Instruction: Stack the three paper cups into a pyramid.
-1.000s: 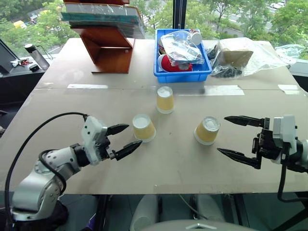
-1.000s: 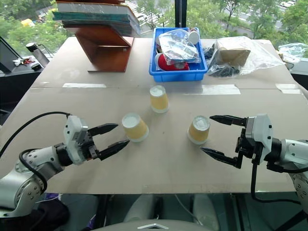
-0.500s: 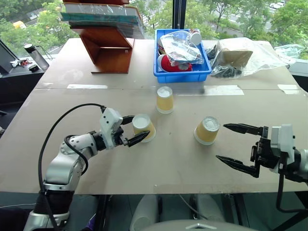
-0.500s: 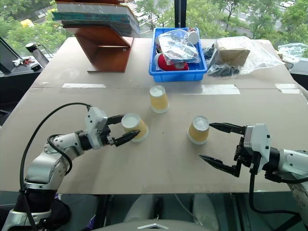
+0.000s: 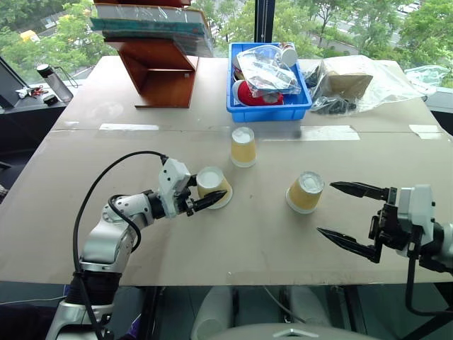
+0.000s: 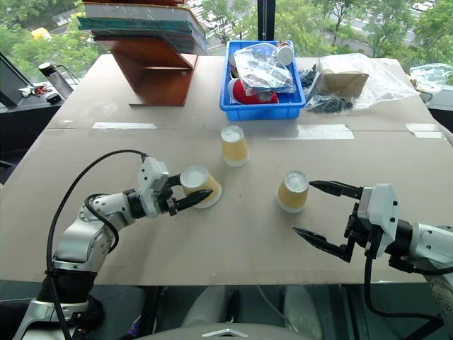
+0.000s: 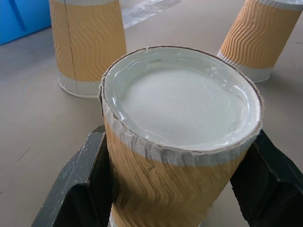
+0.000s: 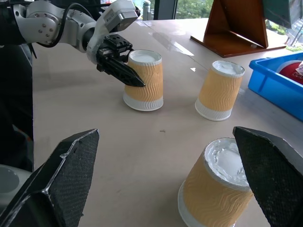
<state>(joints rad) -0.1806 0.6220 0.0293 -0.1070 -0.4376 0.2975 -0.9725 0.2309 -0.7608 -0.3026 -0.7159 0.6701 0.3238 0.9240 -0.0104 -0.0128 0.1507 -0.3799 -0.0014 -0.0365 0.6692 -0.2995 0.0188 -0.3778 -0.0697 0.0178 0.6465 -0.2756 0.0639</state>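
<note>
1. I see three paper cups upside down on the table [image 5: 233, 255], white bases up, none stacked yet.
2. My left gripper [image 5: 202, 197] has its two black fingers pressed on the sides of the left cup [image 5: 212, 187], one finger on each side; the cup stands on the table.
3. From this held cup, the middle cup [image 5: 243, 146] stands at about 1 o'clock, near but apart from it.
4. The right cup [image 5: 305, 192] stands at about 3 o'clock from the held cup, well apart.
5. My right gripper [image 5: 345, 219] hangs just beside the right cup, at its 4 o'clock, with fingers spread wide and holding nothing.
6. At 12 o'clock on the table there is a blue bin [image 5: 268, 108] with wrapped things, and a brown wooden stand [image 5: 159, 74] is at 11 o'clock.
</note>
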